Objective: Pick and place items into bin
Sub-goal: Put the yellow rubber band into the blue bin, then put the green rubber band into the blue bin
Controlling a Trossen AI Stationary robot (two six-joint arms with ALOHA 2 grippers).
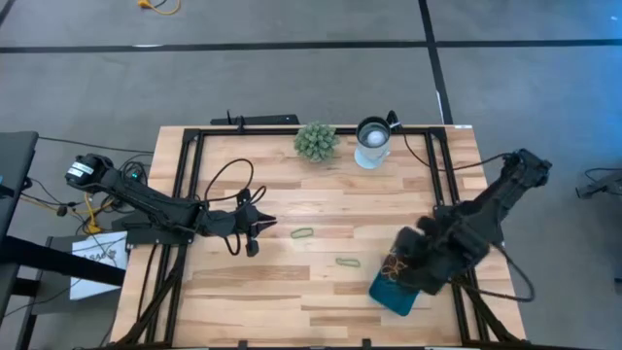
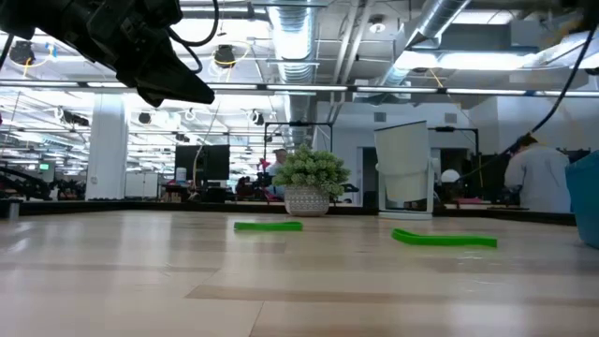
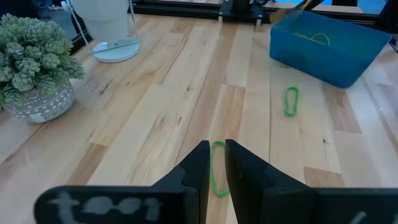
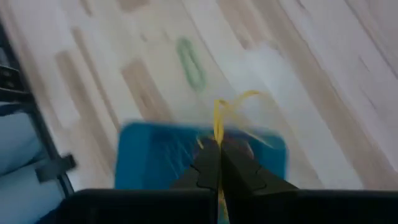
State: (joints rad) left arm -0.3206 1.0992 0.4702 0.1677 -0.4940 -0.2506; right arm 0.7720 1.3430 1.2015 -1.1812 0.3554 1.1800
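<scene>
We found the right gripper (image 4: 216,163) poised above the teal bin (image 4: 149,158), its fingers pinched tight on a yellow band (image 4: 227,109) whose loop dangled free ahead of the tips. In the high view that gripper (image 1: 416,255) sat over the bin (image 1: 397,294) at the table's near right corner. We judged the step in hand to be the drop: to do it well, the tips should be centred over the tray's floor and lowered before letting go, because a floppy loop can spring sideways or cling to a finger. The left gripper (image 1: 259,229) hovered at mid-table, left of a green band (image 1: 303,233); its fingers (image 3: 194,174) stood nearly together with only a slim gap, nothing between them, and that band (image 3: 217,168) lay on the wood just ahead. A second green band (image 1: 348,262) lay between the first one and the bin. For room, we noted that the bin sat just beside the table's edge and the black frame rail (image 1: 465,311), so the right arm had little margin outward, while the middle boards were open. The plant ball (image 1: 316,141) and white cup (image 1: 372,142) stood at the far edge, well apart from both arms.
</scene>
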